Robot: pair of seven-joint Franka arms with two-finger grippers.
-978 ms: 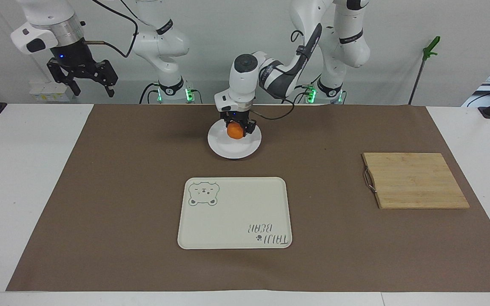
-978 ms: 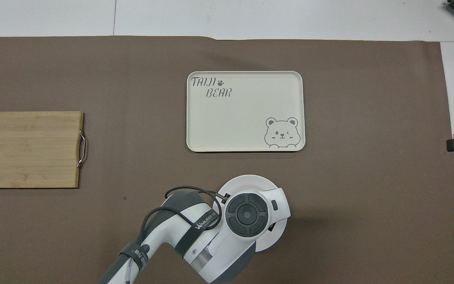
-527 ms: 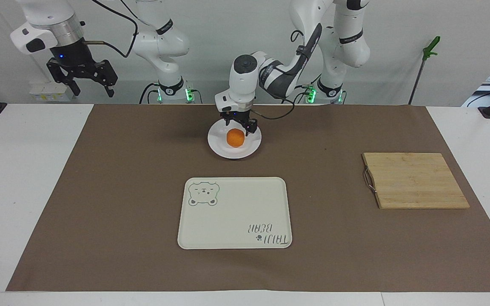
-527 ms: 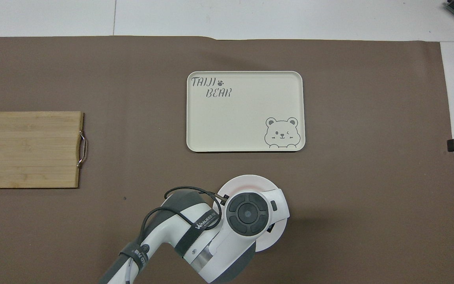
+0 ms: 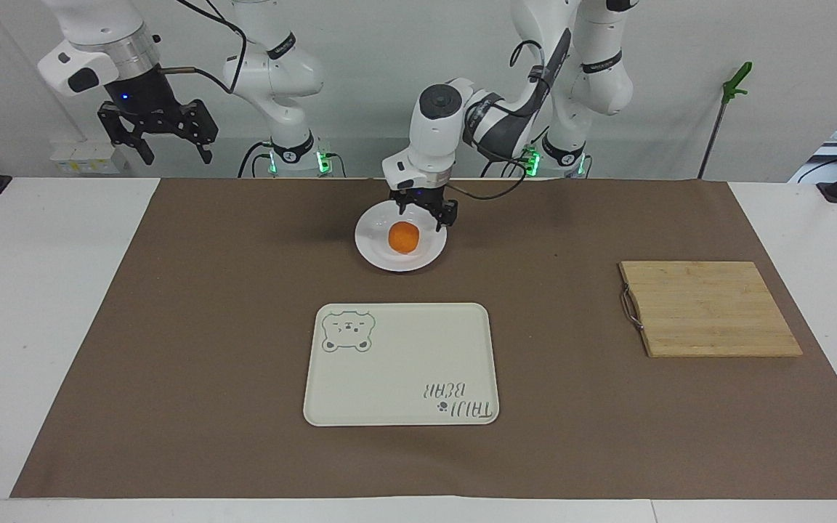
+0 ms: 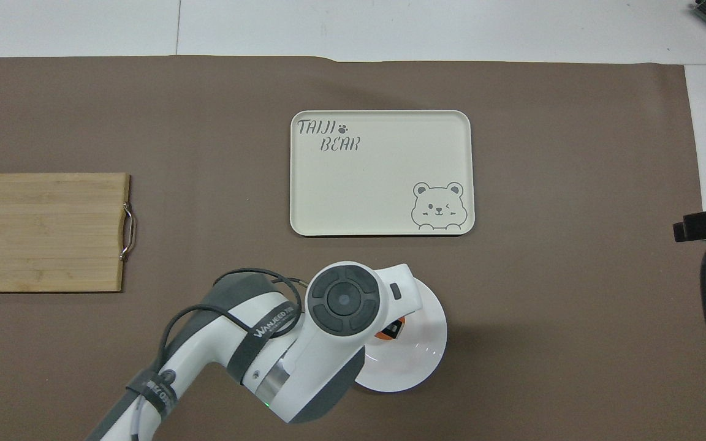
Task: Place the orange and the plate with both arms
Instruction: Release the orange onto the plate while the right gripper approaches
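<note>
The orange point(image 5: 404, 237) rests on the white plate point(image 5: 378, 252), which sits on the brown mat close to the robots. My left gripper point(image 5: 429, 216) hangs open just above the plate's rim, nothing between its fingers, clear of the orange. In the overhead view the left arm's wrist covers most of the orange point(image 6: 383, 334) and part of the plate point(image 6: 420, 361). My right gripper point(image 5: 179, 154) waits open, raised high over the right arm's end of the table.
A cream tray point(image 5: 400, 363) with a bear drawing lies farther from the robots than the plate. A bamboo cutting board point(image 5: 705, 309) with a metal handle lies toward the left arm's end. The brown mat point(image 5: 208, 327) covers most of the table.
The left gripper opened and let go of the orange, which now rests on the plate. It then rose and moved slightly toward its own end of the table. The right gripper shifted slightly toward the table's middle.
</note>
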